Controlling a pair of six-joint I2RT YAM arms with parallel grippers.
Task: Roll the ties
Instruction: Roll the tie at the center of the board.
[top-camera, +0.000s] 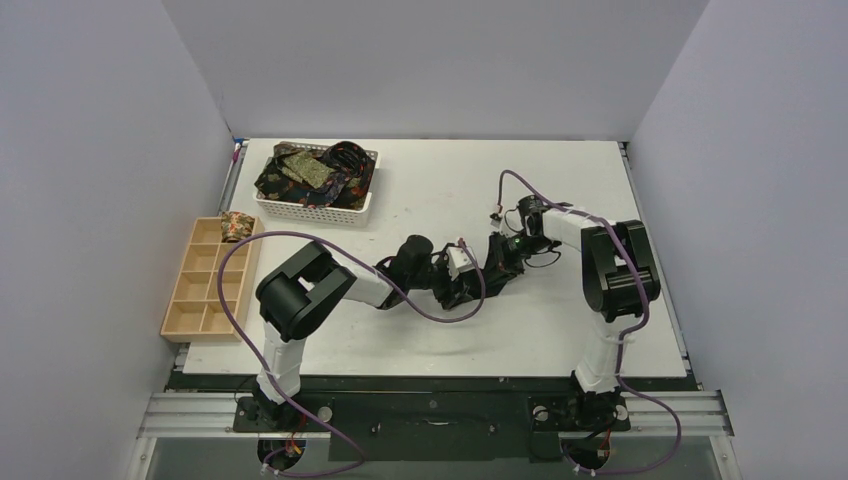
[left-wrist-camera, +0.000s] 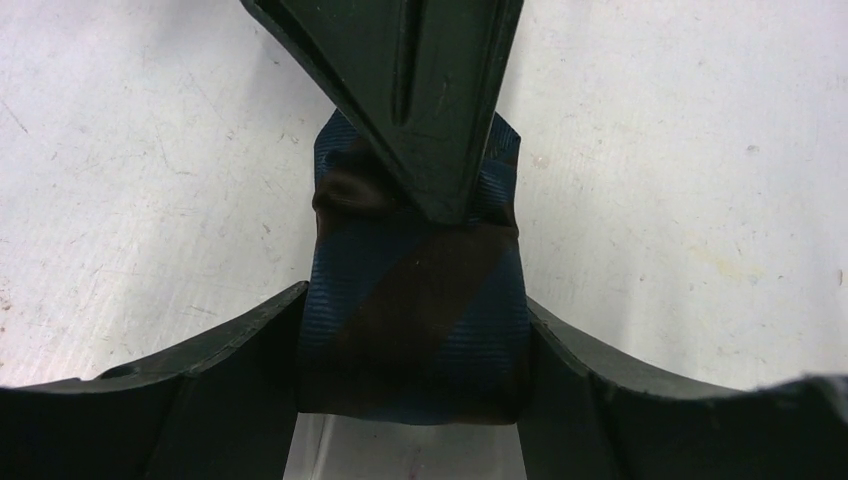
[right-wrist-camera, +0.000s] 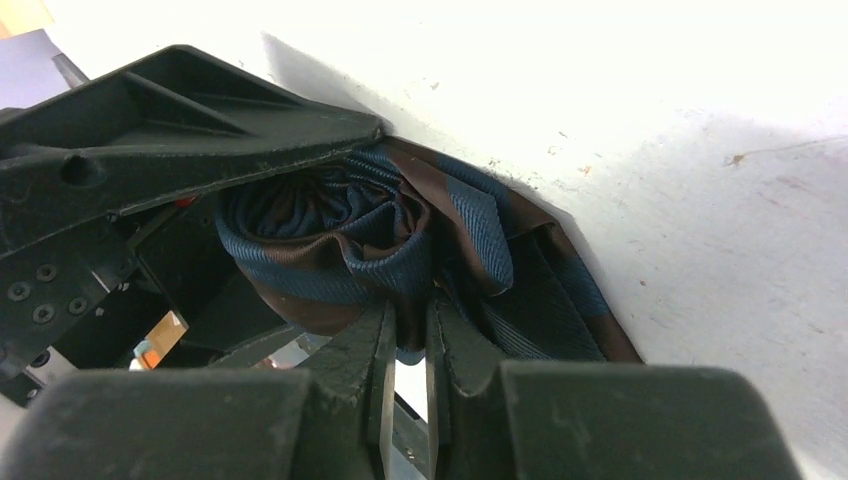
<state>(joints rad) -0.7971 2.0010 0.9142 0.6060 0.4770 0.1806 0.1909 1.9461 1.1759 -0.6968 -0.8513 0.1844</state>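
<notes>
Right fingers (right-wrist-camera: 352, 375), two dark matte wedges, are clamped on a fold of one rolled tie (left-wrist-camera: 420, 330), a ribbed weave in blue and brown diagonal stripes, at the middle of the scuffed white surface (top-camera: 560, 190). Left fingers (left-wrist-camera: 200, 395) stand apart, one on each side of that roll. Upper left in the overhead view, one white lattice basket (top-camera: 315, 212) holds a heap of patterned ties (top-camera: 305, 170), too tangled to count. One small patterned roll (top-camera: 236, 226) sits at the top right corner of one pale wooden divided tray (top-camera: 172, 322).
</notes>
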